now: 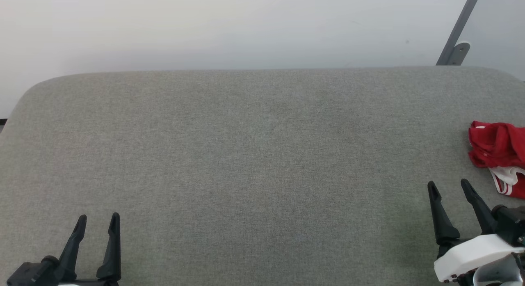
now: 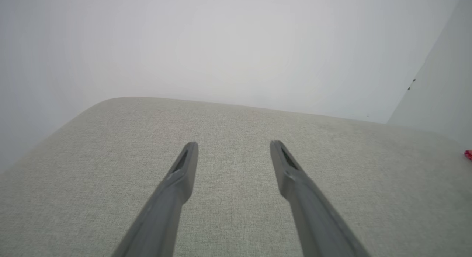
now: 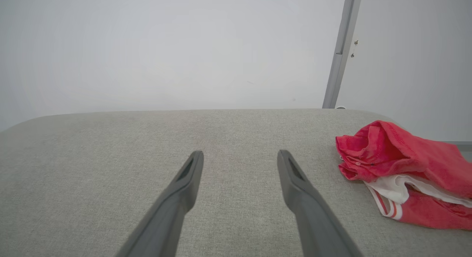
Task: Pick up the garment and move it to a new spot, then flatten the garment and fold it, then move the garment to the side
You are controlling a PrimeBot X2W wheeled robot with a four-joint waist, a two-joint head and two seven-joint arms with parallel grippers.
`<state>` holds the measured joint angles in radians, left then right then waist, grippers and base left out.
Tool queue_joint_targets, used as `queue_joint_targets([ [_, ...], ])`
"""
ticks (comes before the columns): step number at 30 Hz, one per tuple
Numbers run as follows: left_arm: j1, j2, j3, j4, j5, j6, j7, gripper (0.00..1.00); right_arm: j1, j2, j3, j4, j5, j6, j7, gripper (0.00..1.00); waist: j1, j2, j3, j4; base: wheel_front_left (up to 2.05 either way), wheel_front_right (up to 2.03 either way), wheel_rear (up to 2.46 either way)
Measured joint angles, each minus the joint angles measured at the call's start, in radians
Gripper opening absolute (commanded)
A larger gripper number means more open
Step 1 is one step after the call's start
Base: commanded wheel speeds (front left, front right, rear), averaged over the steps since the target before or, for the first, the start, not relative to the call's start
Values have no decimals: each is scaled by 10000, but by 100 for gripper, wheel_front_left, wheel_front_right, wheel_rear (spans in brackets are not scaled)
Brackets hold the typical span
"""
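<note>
The garment (image 1: 498,148) lies crumpled at the right edge of the grey fabric table (image 1: 254,154), red with a white sleeve and striped trim showing; its lettering is hidden. In the right wrist view the garment (image 3: 405,168) sits to the right of the fingers. My right gripper (image 1: 449,186) stands open just left of and nearer than the garment, apart from it, holding nothing; in its own view the right gripper (image 3: 239,155) hovers over bare fabric. My left gripper (image 1: 97,220) is open at the lower left, far from the garment. A red speck of the garment (image 2: 468,154) shows at the left wrist view's right edge beyond the left gripper (image 2: 234,146).
A white wall rises behind the table's rounded far edge. A grey metal post (image 1: 457,31) leans at the back right corner, also seen as the post (image 3: 341,50) from the right wrist. The table's rounded left corner (image 1: 24,97) drops off.
</note>
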<state>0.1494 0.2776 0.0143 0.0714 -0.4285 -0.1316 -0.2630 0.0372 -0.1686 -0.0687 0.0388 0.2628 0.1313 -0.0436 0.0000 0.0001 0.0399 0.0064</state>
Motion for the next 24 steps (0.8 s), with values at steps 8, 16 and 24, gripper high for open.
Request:
queue_joint_targets([
  [8,30,-90,104,-36,59,0,0,100,58,-46,-23,-58,90,-2,81,100,0,0,-52,44,0,0,0],
  [16,33,-573,-81,502,-75,-2,98,0,331,178,44,568,228,0,100,0,0,-1,-53,43,0,0,0],
  [24,-38,-690,-38,644,-1384,-2,453,0,270,303,-2,715,1659,0,276,0,0,-1,-74,36,0,0,0],
])
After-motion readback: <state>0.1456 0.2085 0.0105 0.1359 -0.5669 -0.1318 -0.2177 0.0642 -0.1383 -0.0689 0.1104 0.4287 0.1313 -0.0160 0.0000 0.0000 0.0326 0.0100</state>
